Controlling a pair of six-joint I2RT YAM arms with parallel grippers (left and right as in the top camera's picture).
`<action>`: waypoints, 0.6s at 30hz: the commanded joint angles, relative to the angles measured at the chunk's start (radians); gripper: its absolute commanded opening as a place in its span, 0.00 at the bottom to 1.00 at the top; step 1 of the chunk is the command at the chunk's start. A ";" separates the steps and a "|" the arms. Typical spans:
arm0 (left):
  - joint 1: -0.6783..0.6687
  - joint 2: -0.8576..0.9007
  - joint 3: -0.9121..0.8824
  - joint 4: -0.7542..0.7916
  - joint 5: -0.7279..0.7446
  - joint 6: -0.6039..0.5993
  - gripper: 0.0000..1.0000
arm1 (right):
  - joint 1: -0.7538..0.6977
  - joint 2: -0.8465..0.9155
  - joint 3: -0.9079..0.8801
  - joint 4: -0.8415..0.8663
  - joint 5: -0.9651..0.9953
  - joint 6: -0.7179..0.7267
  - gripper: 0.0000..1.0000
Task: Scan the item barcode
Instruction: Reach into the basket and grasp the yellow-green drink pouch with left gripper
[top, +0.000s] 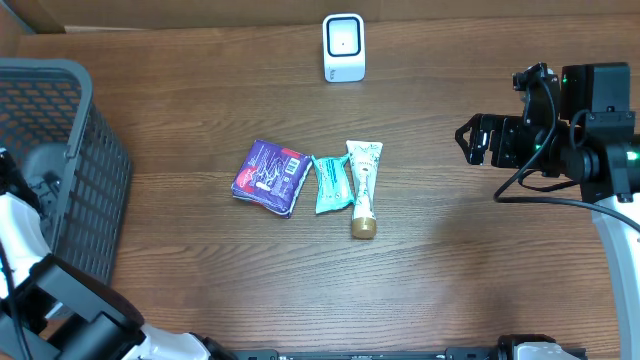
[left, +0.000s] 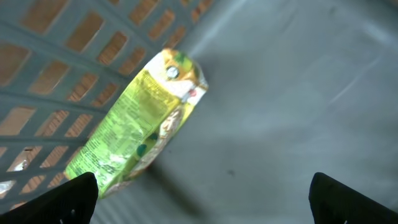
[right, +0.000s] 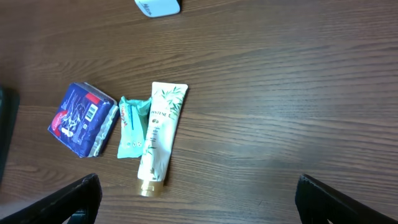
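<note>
pouch (left: 140, 121), glossy crinkled yellow-green, in latticed grey plastic basket (left: 298, 87)

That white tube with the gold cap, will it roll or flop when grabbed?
Likely squashy: the white tube flattens toward its wide end. The round gold cap might let it swing or roll a little if pushed sideways.

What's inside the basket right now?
One yellow-green packet, lying beside the mesh wall of the basket. From overhead the left arm covers part of the inside; anything else there is hidden.
</note>
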 joint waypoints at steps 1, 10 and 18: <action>0.045 0.010 -0.004 0.019 -0.032 0.097 1.00 | -0.004 -0.001 0.026 0.003 -0.004 -0.002 1.00; 0.066 0.040 -0.005 0.066 -0.001 0.316 0.96 | -0.004 -0.001 0.026 -0.003 -0.004 -0.002 1.00; 0.070 0.123 -0.005 0.116 -0.045 0.319 0.92 | -0.004 -0.001 0.026 -0.007 -0.004 -0.001 1.00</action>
